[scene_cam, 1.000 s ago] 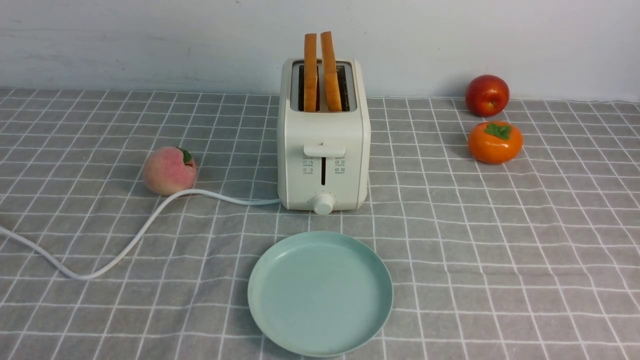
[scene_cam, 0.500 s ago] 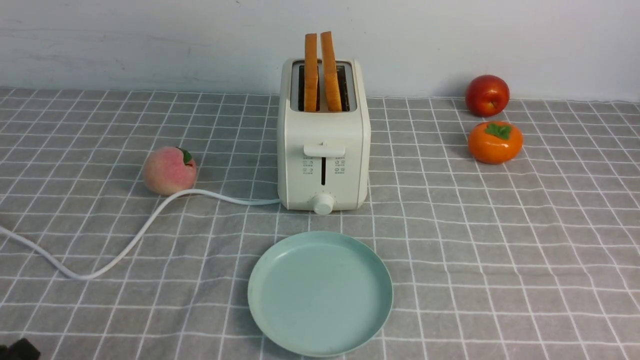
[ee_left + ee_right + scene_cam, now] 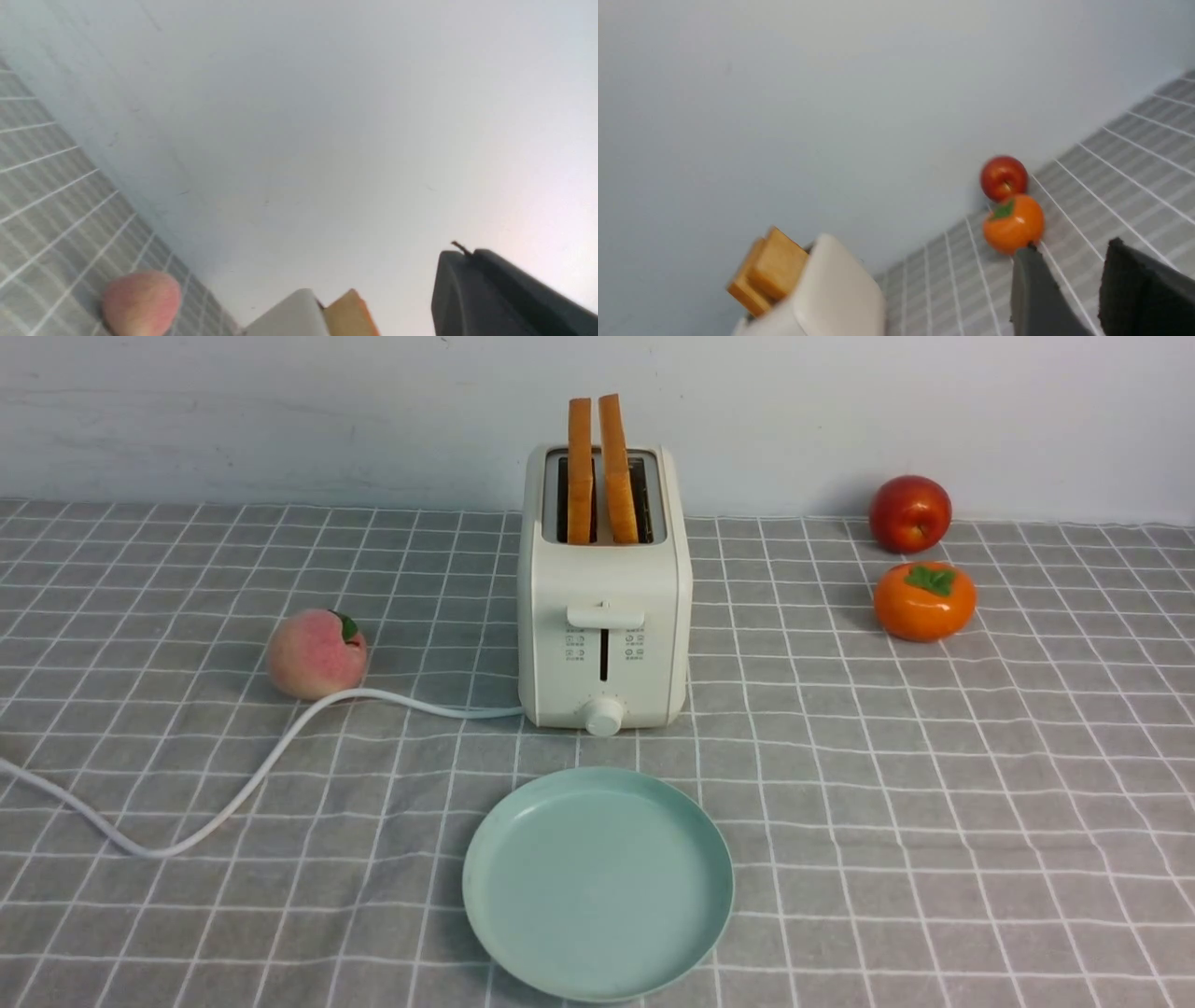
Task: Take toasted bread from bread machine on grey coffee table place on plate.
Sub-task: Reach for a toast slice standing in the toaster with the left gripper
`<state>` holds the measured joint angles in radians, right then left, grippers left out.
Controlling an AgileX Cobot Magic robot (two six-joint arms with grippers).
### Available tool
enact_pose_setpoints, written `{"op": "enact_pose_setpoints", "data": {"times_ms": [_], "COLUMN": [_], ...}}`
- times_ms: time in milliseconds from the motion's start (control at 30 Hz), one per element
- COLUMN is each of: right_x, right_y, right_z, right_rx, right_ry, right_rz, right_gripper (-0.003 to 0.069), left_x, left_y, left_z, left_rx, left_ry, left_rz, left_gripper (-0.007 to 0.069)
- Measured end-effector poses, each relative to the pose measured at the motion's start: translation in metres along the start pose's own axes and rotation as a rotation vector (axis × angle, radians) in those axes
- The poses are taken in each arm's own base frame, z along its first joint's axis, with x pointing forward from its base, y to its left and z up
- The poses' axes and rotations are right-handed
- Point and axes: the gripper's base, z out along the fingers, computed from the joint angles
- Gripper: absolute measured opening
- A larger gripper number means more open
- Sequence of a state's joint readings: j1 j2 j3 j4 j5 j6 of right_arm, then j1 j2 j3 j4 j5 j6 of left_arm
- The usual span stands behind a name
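The left pincer [image 3: 460, 266] is closed on nothing; the right pincer [image 3: 1069, 247] stands parted, empty. Two toast slices [image 3: 597, 476] poke from the toaster [image 3: 605, 579], upper middle of the front view, above the plate [image 3: 598, 887].

The coffee table [image 3: 934, 859] is covered in grey cloth with a white grid pattern, its lines slightly wavy in places. Directly on it, near the far edge, stands the cream-white toaster [image 3: 605, 644], upright, its white cord [image 3: 271, 761] curving away over the cloth to the left. The pink peach [image 3: 317, 654] lies left of the toaster, against the cord. The pale mint-green plate [image 3: 598, 887] lies flat in front of the toaster, apart from it. To the toaster's right sit the orange persimmon [image 3: 924, 602] and, just behind it, the red apple [image 3: 910, 514].
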<state>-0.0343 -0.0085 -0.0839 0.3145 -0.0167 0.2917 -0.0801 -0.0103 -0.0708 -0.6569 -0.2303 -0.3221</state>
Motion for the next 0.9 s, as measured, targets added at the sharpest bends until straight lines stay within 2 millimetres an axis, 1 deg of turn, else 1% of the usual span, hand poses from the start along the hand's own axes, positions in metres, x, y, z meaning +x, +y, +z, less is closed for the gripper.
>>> {"op": "enact_pose_setpoints", "data": {"times_ms": [33, 67, 100, 133, 167, 200, 233, 267, 300, 333, 367, 400, 433, 467, 533, 600, 633, 667, 700, 733, 767, 800, 833, 900], "right_x": [-0.012, -0.035, -0.054, -0.069, -0.066, -0.09, -0.092, -0.102, -0.107, -0.105, -0.106, -0.106, -0.106, -0.103, -0.099, -0.096, -0.094, -0.093, -0.089, -0.088, -0.082, -0.078, -0.078, -0.069], "right_y": [0.009, 0.028, 0.042, 0.055, 0.054, 0.074, 0.075, 0.084, 0.088, 0.087, 0.089, 0.089, 0.09, 0.091, 0.093, 0.097, 0.099, 0.099, 0.101, 0.1, 0.099, 0.097, 0.098, 0.092], "right_z": [0.0, 0.0, -0.001, 0.0, 0.002, 0.007, 0.009, 0.019, 0.032, 0.036, 0.049, 0.051, 0.062, 0.069, 0.076, 0.08, 0.081, 0.082, 0.084, 0.084, 0.085, 0.086, 0.086, 0.088], "right_rx": [-0.016, -0.037, -0.05, -0.041, -0.029, 0.0, 0.006, 0.053, 0.099, 0.115, 0.143, 0.146, 0.148, 0.136, 0.092, 0.038, 0.002, -0.003, -0.044, -0.046, -0.069, -0.079, -0.082, -0.086], "right_ry": [-0.007, 0.0, 0.008, 0.06, 0.089, 0.198, 0.215, 0.349, 0.487, 0.534, 0.65, 0.665, 0.744, 0.787, 0.821, 0.823, 0.813, 0.813, 0.797, 0.799, 0.797, 0.8, 0.797, 0.794], "right_rz": [-0.006, -0.031, -0.049, -0.072, -0.074, -0.133, -0.141, -0.203, -0.261, -0.274, -0.319, -0.325, -0.363, -0.367, -0.361, -0.341, -0.324, -0.321, -0.295, -0.292, -0.275, -0.268, -0.268, -0.252], "right_gripper": [0.0198, 0.0169, 0.0148, 0.0118, 0.0111, 0.0055, 0.0048, 0.0003, -0.0014, -0.0017, -0.0018, -0.0018, -0.0018, -0.0018, -0.0016, -0.0015, -0.0014, -0.0014, -0.0011, -0.001, -0.0008, -0.0008, -0.0008, -0.0008], "left_x": [-0.005, -0.012, -0.016, -0.018, -0.016, -0.015, -0.016, -0.012, -0.004, -0.003, 0.004, 0.006, 0.015, 0.02, 0.027, 0.035, 0.039, 0.04, 0.047, 0.048, 0.055, 0.058, 0.059, 0.07], "left_y": [-0.013, -0.031, -0.041, -0.053, -0.054, -0.069, -0.072, -0.078, -0.08, -0.081, -0.079, -0.078, -0.072, -0.069, -0.066, -0.065, -0.066, -0.067, -0.066, -0.066, -0.063, -0.064, -0.064, -0.062], "left_z": [0.001, 0.003, 0.005, 0.01, 0.013, 0.023, 0.027, 0.04, 0.055, 0.061, 0.078, 0.08, 0.1, 0.114, 0.131, 0.149, 0.162, 0.164, 0.183, 0.185, 0.2, 0.207, 0.209, 0.233], "left_rx": [0.027, 0.055, 0.062, 0.057, 0.041, 0.006, -0.003, -0.058, -0.131, -0.145, -0.197, -0.202, -0.232, -0.228, -0.206, -0.157, -0.129, -0.114, -0.069, -0.053, -0.007, 0.028, 0.025, 0.061], "left_ry": [0.016, 0.055, 0.089, 0.148, 0.186, 0.326, 0.349, 0.487, 0.66, 0.685, 0.81, 0.834, 0.928, 0.973, 1.015, 1.028, 1.015, 1.012, 0.993, 0.991, 0.995, 0.986, 0.983, 0.926], "left_rz": [0.004, 0.033, 0.064, 0.11, 0.131, 0.218, 0.228, 0.286, 0.335, 0.341, 0.395, 0.412, 0.465, 0.504, 0.53, 0.536, 0.511, 0.507, 0.5, 0.499, 0.51, 0.506, 0.49, 0.463], "left_gripper": [-0.0014, -0.0014, -0.0014, -0.0014, -0.0014, -0.0014, -0.0014, -0.0014, -0.0014, -0.0014, -0.0014, -0.0014, -0.0014, -0.0014, -0.0014, -0.0014, -0.0014, -0.0014, -0.0014, -0.0014, -0.0014, -0.0014, -0.0014, -0.0014]}}
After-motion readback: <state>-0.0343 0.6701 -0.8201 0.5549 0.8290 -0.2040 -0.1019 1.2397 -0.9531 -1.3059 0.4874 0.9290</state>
